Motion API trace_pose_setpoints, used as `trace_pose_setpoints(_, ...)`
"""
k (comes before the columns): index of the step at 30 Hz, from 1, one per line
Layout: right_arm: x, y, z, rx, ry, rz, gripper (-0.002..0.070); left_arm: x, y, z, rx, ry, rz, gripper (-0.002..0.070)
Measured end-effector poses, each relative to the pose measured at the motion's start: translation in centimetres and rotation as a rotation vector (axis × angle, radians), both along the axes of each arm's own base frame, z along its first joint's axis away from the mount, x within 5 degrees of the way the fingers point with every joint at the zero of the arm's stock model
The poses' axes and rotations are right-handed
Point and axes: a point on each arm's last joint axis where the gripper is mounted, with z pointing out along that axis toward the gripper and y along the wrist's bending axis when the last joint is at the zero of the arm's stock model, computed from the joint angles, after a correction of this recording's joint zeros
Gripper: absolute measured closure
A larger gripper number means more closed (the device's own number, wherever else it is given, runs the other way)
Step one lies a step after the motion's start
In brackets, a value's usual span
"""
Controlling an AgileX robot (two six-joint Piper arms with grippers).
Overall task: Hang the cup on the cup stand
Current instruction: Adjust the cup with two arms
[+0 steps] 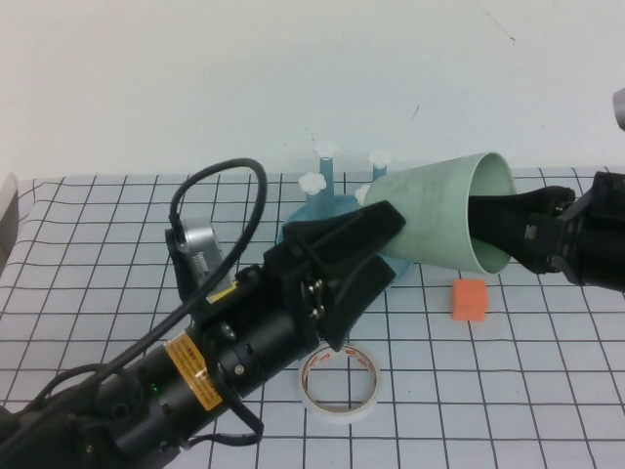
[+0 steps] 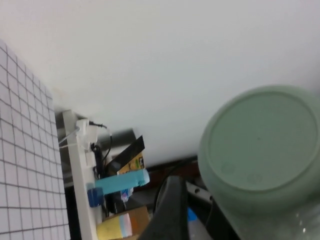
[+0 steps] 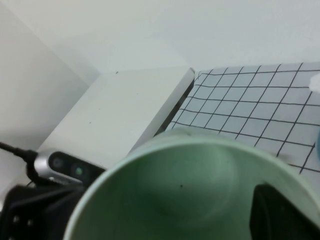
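The pale mint-green cup (image 1: 439, 210) lies on its side in the air, mouth toward the right. My right gripper (image 1: 506, 233) reaches into the mouth and is shut on the cup's rim wall; one dark finger (image 3: 282, 215) shows inside the cup (image 3: 165, 190). My left gripper (image 1: 389, 242) is open at the cup's base end, its fingers spread beside the wall. The left wrist view shows the cup's round bottom (image 2: 262, 140) next to one black finger (image 2: 169, 212). The blue cup stand (image 1: 327, 207), with white-capped pegs (image 1: 325, 149), stands behind the cup and is partly hidden by it.
An orange cube (image 1: 470, 299) sits on the gridded mat below the cup's mouth. A tape roll (image 1: 340, 383) lies near the front, under the left arm. A white box (image 3: 125, 110) borders the mat's edge.
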Motion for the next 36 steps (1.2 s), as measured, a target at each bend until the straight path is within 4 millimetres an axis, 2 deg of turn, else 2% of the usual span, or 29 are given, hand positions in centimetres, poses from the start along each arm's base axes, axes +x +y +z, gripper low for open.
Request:
trace_pose_setpoints(7,-0.1,0.1,0.0,0.013,0.012,0.005,0.0651,0.7,0.5,0.2,-0.057,0.040,0.072,0.0015)
trace_pose_setpoints(14,0.1,0.1,0.6,0.021,0.001,0.002,0.0651,1.3,-0.7,2.4,-0.101,-0.007,0.046,0.0014)
trace_pose_setpoints(28,2.0,0.2,4.5,-0.005,-0.169,-0.054,0.0652,1.6,-1.3,4.0,-0.216,0.033,0.004,0.0013)
trace_pose_setpoints(36,3.4,2.5,2.6,-0.054,-0.166,0.035,0.0652,2.0,-1.2,3.8,-0.241,0.096,0.026,0.0013)
